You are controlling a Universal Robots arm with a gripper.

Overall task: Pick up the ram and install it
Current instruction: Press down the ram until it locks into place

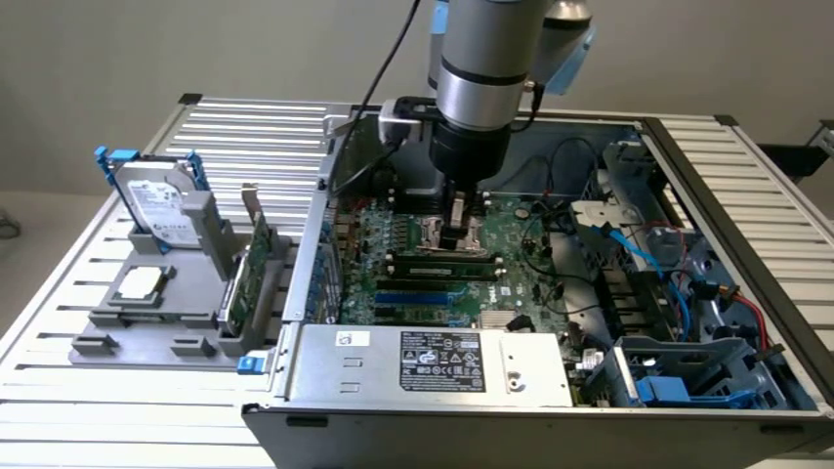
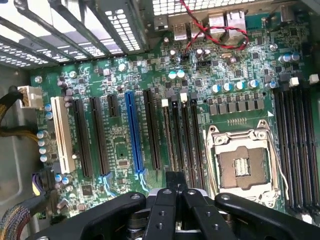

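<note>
long thin green ram stick (image 1: 447,256) seated flat in a motherboard slot (image 2: 172,135), beside the empty square cpu socket (image 2: 242,167) — black end effector (image 1: 459,234) closed narrow, held still above the board; install step, needing firm, even downward pressure.

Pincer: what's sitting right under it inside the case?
Under the pincer lies the green motherboard: a bank of long black slots, with the open CPU socket beside them. The pincer's own body covers part of those slots.
</note>
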